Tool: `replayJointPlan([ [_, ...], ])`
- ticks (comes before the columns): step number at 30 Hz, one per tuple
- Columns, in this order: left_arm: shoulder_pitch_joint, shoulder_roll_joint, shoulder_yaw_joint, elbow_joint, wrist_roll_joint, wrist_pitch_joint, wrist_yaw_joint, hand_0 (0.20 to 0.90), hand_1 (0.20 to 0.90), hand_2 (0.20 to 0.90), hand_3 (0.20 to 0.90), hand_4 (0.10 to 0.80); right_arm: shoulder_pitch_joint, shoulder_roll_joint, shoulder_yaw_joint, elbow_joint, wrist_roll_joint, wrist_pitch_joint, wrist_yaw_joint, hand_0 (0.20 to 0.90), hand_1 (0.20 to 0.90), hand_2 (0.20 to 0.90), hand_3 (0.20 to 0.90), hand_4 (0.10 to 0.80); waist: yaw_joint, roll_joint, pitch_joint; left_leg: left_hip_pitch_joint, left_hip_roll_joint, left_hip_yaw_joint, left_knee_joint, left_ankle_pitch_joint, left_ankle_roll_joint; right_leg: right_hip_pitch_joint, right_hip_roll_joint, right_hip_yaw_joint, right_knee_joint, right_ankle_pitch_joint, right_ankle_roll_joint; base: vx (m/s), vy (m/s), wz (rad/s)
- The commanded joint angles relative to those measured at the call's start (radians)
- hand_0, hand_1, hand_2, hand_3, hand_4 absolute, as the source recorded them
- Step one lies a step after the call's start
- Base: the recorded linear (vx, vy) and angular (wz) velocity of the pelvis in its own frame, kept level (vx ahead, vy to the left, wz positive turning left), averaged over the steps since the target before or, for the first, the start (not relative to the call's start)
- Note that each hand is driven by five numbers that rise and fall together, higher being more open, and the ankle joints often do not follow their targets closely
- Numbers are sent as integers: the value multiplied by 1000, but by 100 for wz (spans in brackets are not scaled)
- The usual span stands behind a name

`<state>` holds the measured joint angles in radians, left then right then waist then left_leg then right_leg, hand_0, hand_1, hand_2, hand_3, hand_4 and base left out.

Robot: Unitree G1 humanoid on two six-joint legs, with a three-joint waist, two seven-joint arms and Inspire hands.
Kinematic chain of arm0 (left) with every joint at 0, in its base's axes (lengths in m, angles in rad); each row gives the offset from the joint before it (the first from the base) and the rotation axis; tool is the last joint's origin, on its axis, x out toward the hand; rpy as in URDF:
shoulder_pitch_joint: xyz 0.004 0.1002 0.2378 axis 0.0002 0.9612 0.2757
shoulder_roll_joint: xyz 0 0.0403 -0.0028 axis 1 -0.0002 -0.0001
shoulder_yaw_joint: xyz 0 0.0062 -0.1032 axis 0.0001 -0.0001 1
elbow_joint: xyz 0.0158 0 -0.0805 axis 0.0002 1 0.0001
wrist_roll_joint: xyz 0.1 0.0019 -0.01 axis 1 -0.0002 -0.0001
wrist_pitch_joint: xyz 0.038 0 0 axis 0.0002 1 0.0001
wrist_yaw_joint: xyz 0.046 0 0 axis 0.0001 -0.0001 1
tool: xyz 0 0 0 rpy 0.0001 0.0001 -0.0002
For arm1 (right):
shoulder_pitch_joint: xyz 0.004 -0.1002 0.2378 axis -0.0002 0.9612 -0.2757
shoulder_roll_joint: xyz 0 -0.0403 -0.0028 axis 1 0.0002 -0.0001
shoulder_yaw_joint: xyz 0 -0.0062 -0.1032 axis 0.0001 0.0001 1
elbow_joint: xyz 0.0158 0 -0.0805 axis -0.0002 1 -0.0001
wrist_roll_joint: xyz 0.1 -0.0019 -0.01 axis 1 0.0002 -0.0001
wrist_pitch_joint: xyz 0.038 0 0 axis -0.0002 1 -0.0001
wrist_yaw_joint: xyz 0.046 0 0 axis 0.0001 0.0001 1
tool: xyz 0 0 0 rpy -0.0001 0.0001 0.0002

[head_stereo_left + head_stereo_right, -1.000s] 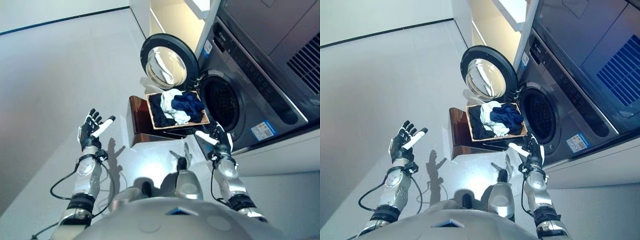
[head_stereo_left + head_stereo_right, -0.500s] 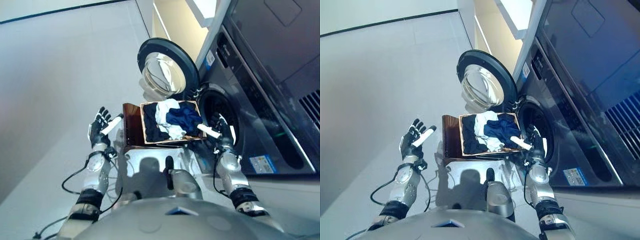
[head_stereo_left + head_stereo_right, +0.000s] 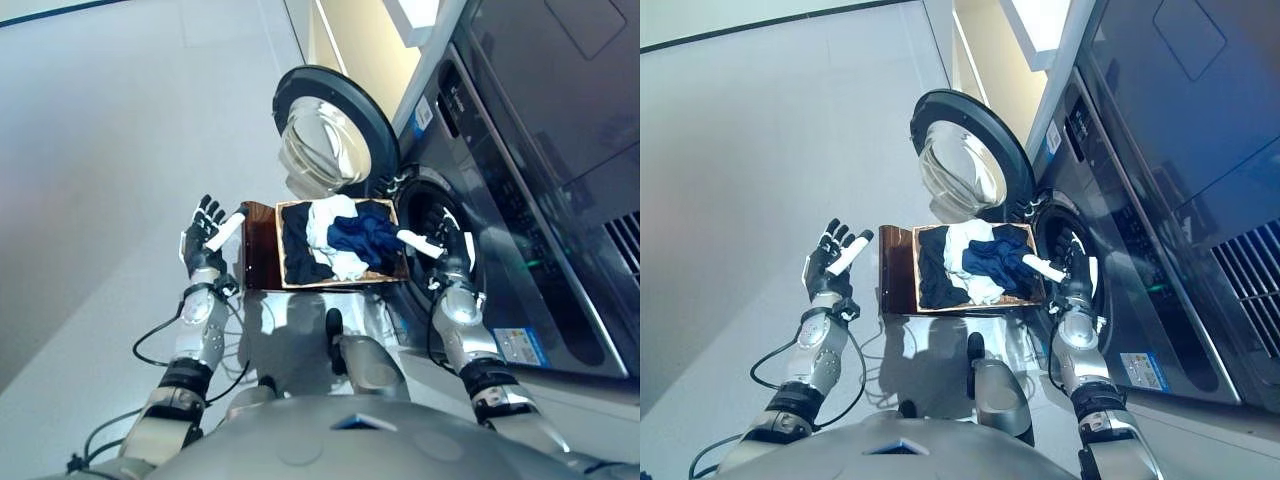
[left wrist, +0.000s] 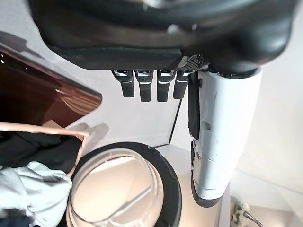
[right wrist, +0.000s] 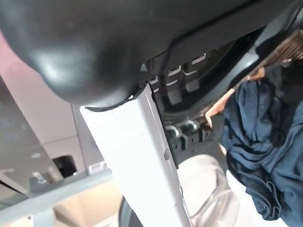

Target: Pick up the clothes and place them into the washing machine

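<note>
Sitting at frame centre in the eye views: a wooden tray (image 3: pixel 296 283) piled with clothes (image 3: pixel 340 238) — a black garment on the left, a white one in the middle, a navy one on the right. Resting on a brown stand (image 3: pixel 257 250), just left of the washing machine (image 3: pixel 520 190), with the round door (image 3: pixel 335 130) swung open toward upper centre and the dark drum opening (image 3: pixel 428 215) right beside the tray's right edge.

Hovering at the tray's right edge: the right hand (image 3: pixel 447 258), fingers spread and relaxed, white-covered thumb pointing left over the navy garment, gripping nothing. Confirming this in the right wrist view: navy cloth lying just past the fingers, untouched. Hanging off the tray's left side, apart from the stand: the left hand (image 3: pixel 205 232), fingers straight and splayed, also empty.

Lying leftward from the right fingers, the navy garment, long axis running across the tray toward the drum. Looking nearer by far, the right hand — probably calling for a short reach left and down, then a sweep right into the drum.
</note>
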<state>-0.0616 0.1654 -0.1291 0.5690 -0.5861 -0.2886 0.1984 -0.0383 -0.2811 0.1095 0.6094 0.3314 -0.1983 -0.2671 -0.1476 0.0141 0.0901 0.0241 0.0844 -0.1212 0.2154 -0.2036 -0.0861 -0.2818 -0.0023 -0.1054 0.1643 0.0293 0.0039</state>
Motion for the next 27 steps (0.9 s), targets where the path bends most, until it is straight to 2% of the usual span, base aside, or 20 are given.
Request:
replayJointPlan([
  [1,-89,34,-24,-44,-7,-83,-15,900,900,900,900,800,-29,-38,-22,-80,12,-112,-33,900,900,900,900,800,5,-53,10,-29,-74,-1,319,298,9,97,-21,76,-34,2,42,121,-245,33],
  [2,-108,35,-23,-30,-16,-81,-7,900,900,900,900,800,-36,-42,-31,-80,19,-116,-52,900,900,900,900,800,6,-78,23,-110,-53,73,336,274,36,129,-33,76,-41,-13,38,100,-141,11],
  [3,-116,34,-27,-7,-22,-81,-4,900,900,900,900,800,-51,-41,-28,-64,22,-120,-65,900,900,900,900,800,15,-89,29,-161,-48,89,315,238,52,142,-40,86,-42,-18,40,112,-138,12],
  [4,-117,35,-27,-6,-23,-81,-5,900,900,900,900,800,-52,-41,-28,-62,22,-121,-65,900,900,900,900,800,18,-86,31,-161,-44,91,321,231,52,142,-36,87,-39,-21,40,81,-23,16],
  [6,-133,41,-23,20,-23,-87,16,900,900,900,900,800,-86,-41,-17,-34,30,-125,-79,900,900,900,900,800,40,-107,45,-263,-41,95,275,180,67,161,-48,109,-37,-36,47,121,23,25],
  [7,-128,44,-12,18,-20,-92,25,900,900,900,900,800,-92,-42,-12,-31,27,-124,-82,900,900,900,900,800,63,-105,54,-297,-52,69,224,175,63,175,-39,130,-36,-44,50,163,69,-14],
  [9,-121,46,-3,16,-26,-96,25,900,900,900,900,800,-103,-47,-7,-21,16,-122,-85,900,900,900,900,800,84,-95,57,-320,-58,26,92,209,46,193,-29,152,-47,-53,55,202,138,-41],
  [10,-120,48,3,22,-32,-102,26,900,900,900,900,800,-116,-47,-6,-11,16,-122,-86,900,900,900,900,800,101,-72,59,-326,-67,-15,-25,266,22,215,-21,175,-61,-66,65,188,149,-60],
  [12,-121,50,5,21,-33,-104,23,900,900,900,900,800,-118,-49,-8,-11,14,-122,-86,900,900,900,900,800,103,-65,61,-330,-72,1,-46,282,18,229,-25,180,-67,-71,68,153,126,-70],
  [14,-121,55,5,14,-26,-103,18,900,900,900,900,800,-111,-40,-21,-28,9,-124,-89,900,900,900,900,800,94,-51,57,-321,-74,70,-27,262,30,244,-38,188,-65,-85,73,169,194,-80],
  [17,-119,63,8,2,-20,-112,22,900,900,900,900,800,-111,-25,-21,-31,13,-124,-85,900,900,900,900,800,94,-43,47,-298,-92,100,-51,245,52,255,-78,203,-73,-81,95,157,235,-60],
  [21,-122,89,38,-46,-20,-129,39,900,900,900,900,800,-135,-12,-5,-46,2,-114,-80,900,900,900,900,800,102,-39,45,-285,-88,165,-77,229,77,219,-121,207,-61,-61,127,73,184,-60],
  [24,-131,101,49,-53,-17,-134,45,900,900,900,900,800,-151,-9,5,-38,-7,-106,-75,900,900,900,900,800,107,-42,53,-299,-92,185,-50,206,88,196,-137,201,-51,-48,140,40,113,-36],
  [27,-122,99,47,-46,0,-133,47,900,900,900,900,800,-158,-14,2,-23,-21,-101,-78,900,900,900,900,800,110,-43,55,-299,-109,184,-38,185,107,202,-155,198,-41,-29,152,68,106,3],
])
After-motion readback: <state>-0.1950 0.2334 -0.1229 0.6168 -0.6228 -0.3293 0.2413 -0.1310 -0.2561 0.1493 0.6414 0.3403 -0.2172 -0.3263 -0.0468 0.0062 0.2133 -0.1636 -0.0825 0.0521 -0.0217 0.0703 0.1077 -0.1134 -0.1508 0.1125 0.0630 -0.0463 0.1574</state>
